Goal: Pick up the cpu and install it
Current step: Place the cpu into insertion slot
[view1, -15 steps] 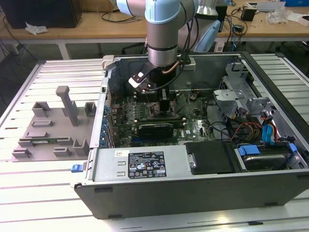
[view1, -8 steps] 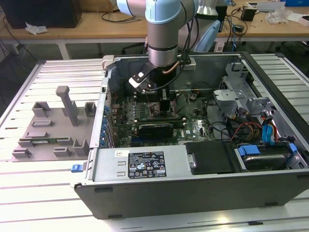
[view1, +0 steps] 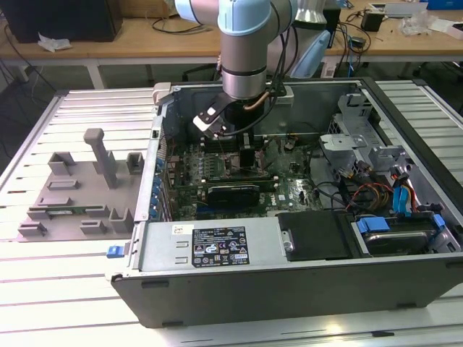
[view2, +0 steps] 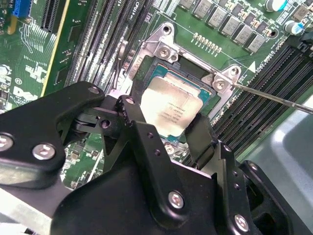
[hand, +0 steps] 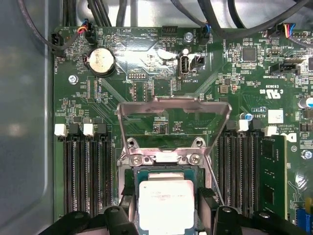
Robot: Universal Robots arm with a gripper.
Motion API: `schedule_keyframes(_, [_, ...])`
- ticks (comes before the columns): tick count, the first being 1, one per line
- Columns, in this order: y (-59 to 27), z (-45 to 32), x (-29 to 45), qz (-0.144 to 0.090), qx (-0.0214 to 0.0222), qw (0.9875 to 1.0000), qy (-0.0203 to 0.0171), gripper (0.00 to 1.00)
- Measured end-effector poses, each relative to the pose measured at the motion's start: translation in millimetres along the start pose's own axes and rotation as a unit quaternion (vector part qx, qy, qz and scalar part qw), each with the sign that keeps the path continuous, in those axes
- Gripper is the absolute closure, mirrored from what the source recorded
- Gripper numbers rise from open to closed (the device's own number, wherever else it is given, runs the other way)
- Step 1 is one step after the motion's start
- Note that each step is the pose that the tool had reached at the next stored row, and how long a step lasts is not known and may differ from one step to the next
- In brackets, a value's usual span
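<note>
Two fingers (view2: 134, 117) of the gripper (view2: 166, 116) straddle the cpu (view2: 171, 104) at opposite edges. It is not yet clamped on the chip, as we read both wrist views. Chip sits inside the socket frame (hand: 161, 157), silvery top up; we can't tell whether it's fully down on the contacts or just above them. Load plate (hand: 173, 108) is tipped up beyond the socket, release lever (view2: 274, 96) out to one side, so the bay is open. Memory slots (hand: 83, 171) flank the socket on both sides. Further off, a coin cell (hand: 100, 61) near the board edge. In the exterior view the arm (view1: 242, 50) reaches down into the open PC case (view1: 289, 289); the grey tray (view1: 79, 177) lies outside it, on the exterior view's left.

Our take on the step: keep the chip flat and square to the frame, no side load; any tilt or sideways scrub risks bent contacts. Corner marker and notches should match, but we can't verify those from here.
</note>
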State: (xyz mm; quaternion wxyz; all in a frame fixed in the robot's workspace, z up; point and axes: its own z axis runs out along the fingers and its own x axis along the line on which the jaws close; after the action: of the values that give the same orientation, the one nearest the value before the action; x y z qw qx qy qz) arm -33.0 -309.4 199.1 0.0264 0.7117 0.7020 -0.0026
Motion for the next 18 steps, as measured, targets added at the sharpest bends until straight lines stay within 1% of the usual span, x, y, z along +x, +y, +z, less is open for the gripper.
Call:
schedule_keyframes(1, [0.1, -1.5, -0.1, 0.0, 0.0, 1.0, 0.0, 0.38])
schedule_keyframes(5, [0.5, -14.9, -0.6, 0.0, 0.0, 1.0, 0.0001, 0.38])
schedule_keyframes(7, [0.7, -19.3, -0.8, 0.0, -0.0001, 1.0, 0.0001, 0.38])
schedule_keyframes(14, [0.7, -19.5, -0.8, 0.0, -0.0001, 1.0, -0.0001, 0.38])
schedule_keyframes(15, [0.7, -19.5, -0.8, 0.0, -0.0001, 1.0, -0.0001, 0.39])
schedule_keyframes(17, [0.7, -19.5, -0.8, 0.0, -0.0001, 1.0, -0.0001, 0.53])
schedule_keyframes(18, [0.7, -19.5, -0.8, 0.0, 0.0, 1.0, -0.0001, 0.53])
